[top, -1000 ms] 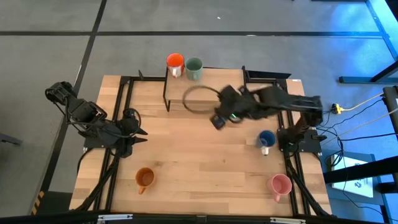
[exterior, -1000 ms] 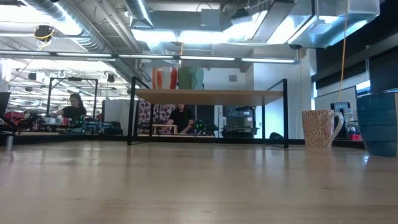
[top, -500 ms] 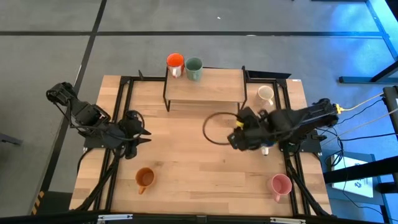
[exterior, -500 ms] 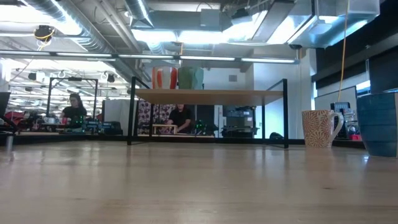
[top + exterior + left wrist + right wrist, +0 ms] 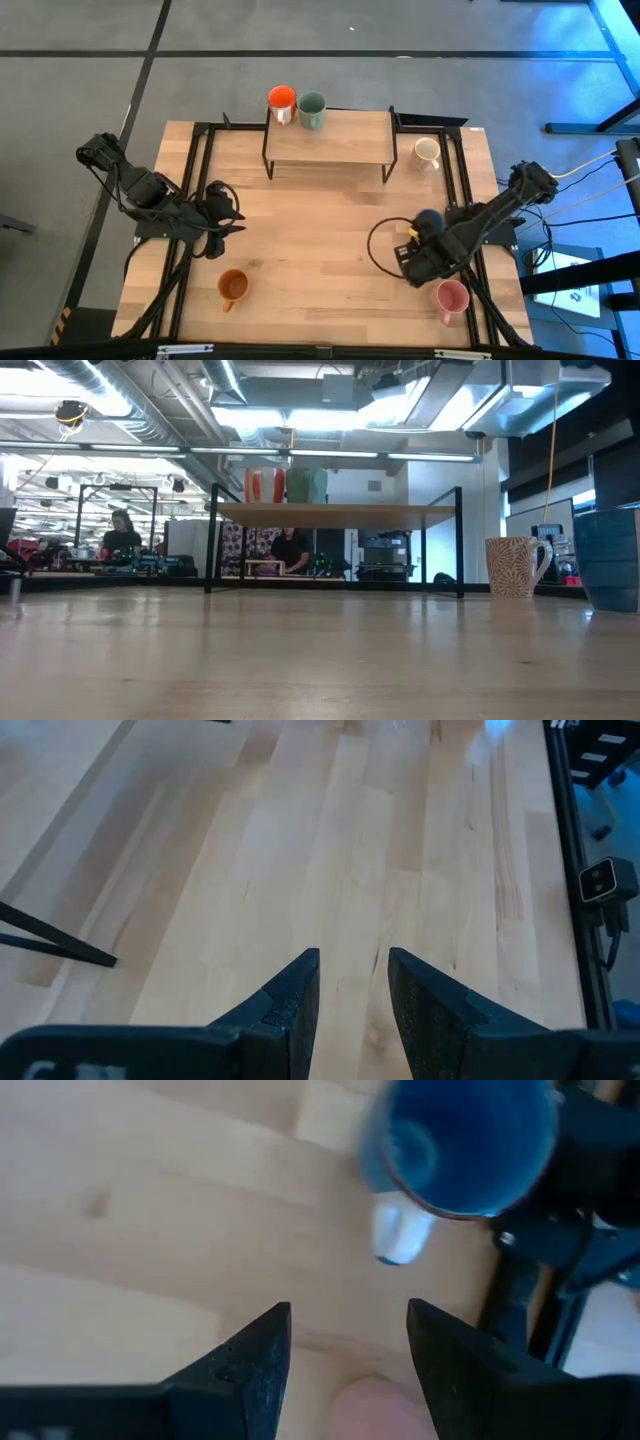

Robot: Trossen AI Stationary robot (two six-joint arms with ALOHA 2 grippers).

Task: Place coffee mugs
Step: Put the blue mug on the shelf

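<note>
Two of six mugs are sitting on the raised shelf [image 5: 330, 137] at the desk's far edge: the red-orange mug [image 5: 281, 99] and the green mug [image 5: 312, 108], side by side at the shelf's far left corner. Judged from this layout, the shelf is the target, so roughly a third of the job is done.

Four are waiting on the desk [image 5: 310, 250] itself:
- cream-white mug [image 5: 427, 151], far right corner, just beside the shelf's right legs
- dark blue mug [image 5: 430, 221], near the right edge, mid-depth
- pink mug [image 5: 452, 297], near right corner
- orange mug [image 5: 233, 286], near left area

The right gripper [image 5: 418, 262] is hovering between the dark blue and pink mugs. In its wrist view the fingers [image 5: 255, 1365] are standing parted with nothing between them; the dark blue mug is showing beyond them and a pink rim just under them. Which of the two it is going for cannot be told.

The left gripper [image 5: 222, 222] is waiting by the left edge, fingers [image 5: 290, 1005] slightly apart, gripping nothing, bare wood ahead.
</note>
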